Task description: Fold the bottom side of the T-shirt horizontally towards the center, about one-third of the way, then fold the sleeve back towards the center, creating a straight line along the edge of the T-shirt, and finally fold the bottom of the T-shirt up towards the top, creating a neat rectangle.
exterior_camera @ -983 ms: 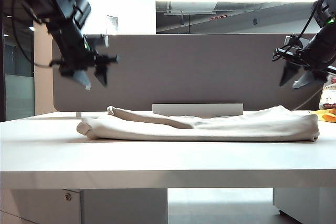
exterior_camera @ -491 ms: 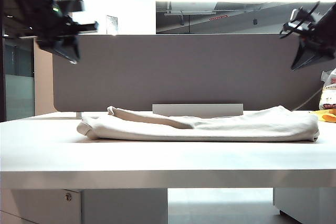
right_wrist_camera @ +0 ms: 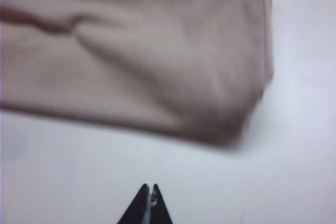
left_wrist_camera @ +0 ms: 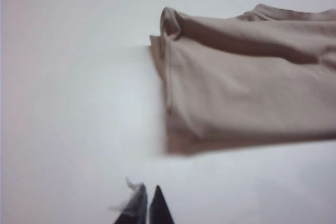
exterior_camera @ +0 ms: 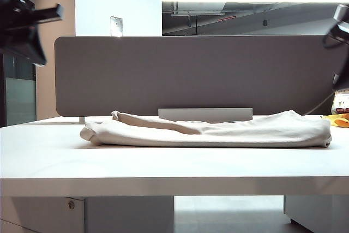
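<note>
The beige T-shirt (exterior_camera: pixel 207 132) lies folded into a long flat bundle across the white table (exterior_camera: pixel 163 162). Its sleeve and bottom hem cannot be told apart in the folds. In the exterior view my left gripper (exterior_camera: pixel 38 58) hangs high at the far left, well clear of the cloth. Little more than the right arm (exterior_camera: pixel 342 53) shows at the far right edge. In the left wrist view the left gripper (left_wrist_camera: pixel 148 188) is shut and empty above bare table, short of the T-shirt's (left_wrist_camera: pixel 241 93) end. The right gripper (right_wrist_camera: pixel 149 187) is likewise shut and empty, off the T-shirt's (right_wrist_camera: pixel 147 66) other end.
A grey partition (exterior_camera: pixel 191 75) runs behind the table, with a pale low box (exterior_camera: pixel 205 114) at its foot. A yellow-and-white bag (exterior_camera: pixel 341 112) sits at the table's far right, beside the shirt's end.
Both arms have swung outward to the picture's edges. Their jaws, part open a second ago, have closed. The T-shirt has not moved.
</note>
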Controlling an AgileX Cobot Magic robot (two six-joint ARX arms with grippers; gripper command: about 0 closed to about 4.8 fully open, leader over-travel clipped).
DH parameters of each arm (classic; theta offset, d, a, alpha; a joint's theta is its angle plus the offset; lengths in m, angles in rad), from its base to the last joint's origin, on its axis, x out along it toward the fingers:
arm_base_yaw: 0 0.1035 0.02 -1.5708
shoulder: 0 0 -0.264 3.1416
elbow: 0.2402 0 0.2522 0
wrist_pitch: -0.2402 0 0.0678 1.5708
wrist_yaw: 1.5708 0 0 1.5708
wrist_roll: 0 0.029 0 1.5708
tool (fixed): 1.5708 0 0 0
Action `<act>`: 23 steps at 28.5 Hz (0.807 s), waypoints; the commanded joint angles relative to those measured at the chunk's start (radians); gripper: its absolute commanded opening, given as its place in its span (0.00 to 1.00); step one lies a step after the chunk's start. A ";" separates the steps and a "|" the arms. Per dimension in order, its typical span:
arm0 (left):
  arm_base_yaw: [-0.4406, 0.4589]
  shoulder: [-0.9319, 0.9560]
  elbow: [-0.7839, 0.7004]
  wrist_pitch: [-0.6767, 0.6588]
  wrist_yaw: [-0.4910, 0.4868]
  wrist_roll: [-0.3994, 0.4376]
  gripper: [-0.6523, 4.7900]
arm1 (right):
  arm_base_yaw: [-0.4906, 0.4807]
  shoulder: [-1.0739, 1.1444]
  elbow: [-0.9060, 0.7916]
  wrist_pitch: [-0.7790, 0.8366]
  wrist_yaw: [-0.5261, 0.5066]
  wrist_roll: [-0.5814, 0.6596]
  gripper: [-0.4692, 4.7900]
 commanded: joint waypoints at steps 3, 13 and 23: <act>0.000 -0.204 -0.176 0.012 0.003 -0.052 0.15 | 0.001 -0.155 -0.196 0.113 -0.013 0.057 0.08; 0.000 -0.624 -0.463 -0.049 0.005 -0.116 0.11 | 0.001 -0.442 -0.498 0.227 0.008 0.165 0.08; 0.000 -0.979 -0.640 -0.185 0.005 -0.189 0.11 | 0.001 -0.615 -0.619 0.211 0.017 0.187 0.08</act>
